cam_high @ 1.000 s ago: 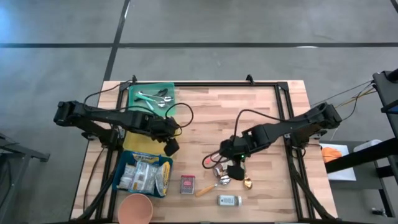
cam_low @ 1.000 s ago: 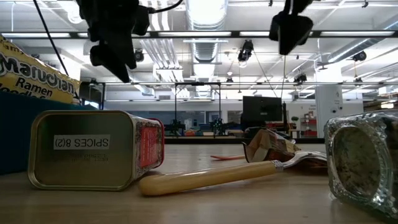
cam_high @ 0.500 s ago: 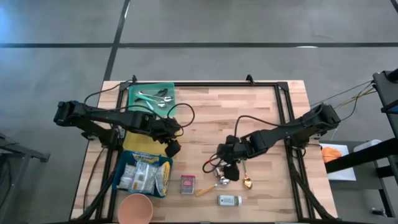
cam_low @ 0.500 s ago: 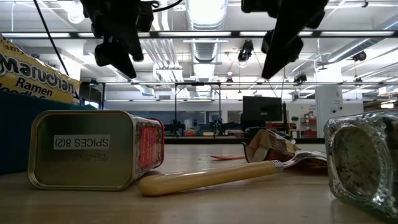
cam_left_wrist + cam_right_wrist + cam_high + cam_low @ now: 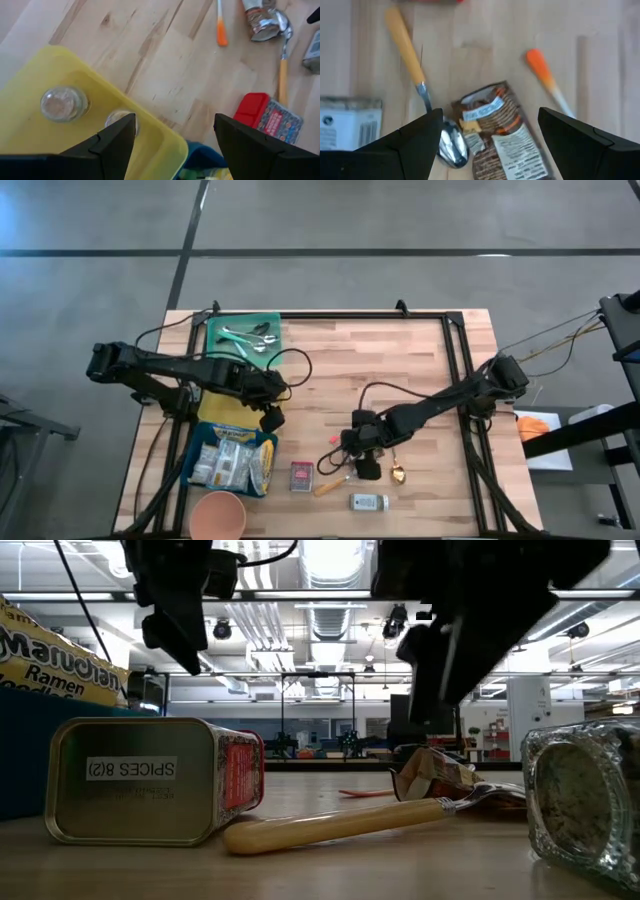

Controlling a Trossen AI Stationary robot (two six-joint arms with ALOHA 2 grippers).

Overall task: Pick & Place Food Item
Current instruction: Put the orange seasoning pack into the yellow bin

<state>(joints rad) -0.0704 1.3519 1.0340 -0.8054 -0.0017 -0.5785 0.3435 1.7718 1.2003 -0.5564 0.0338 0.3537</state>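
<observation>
Your high view looks straight down on the whole table [image 5: 400, 360] from well above. Your low view sits at table-top level, close behind the spice tin [image 5: 150, 780] and the yellow-handled spoon [image 5: 340, 823], facing the room beyond. Each wrist view looks down close on the wood; both share that spoon [image 5: 283, 75] [image 5: 410, 55] and the orange stick [image 5: 220, 30] [image 5: 542, 75].

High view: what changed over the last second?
The right gripper swung toward the table's front-left and dropped, open, over the snack packet, not yet gripping it. The left gripper stayed open above the yellow bin. The items on the table did not move.
</observation>
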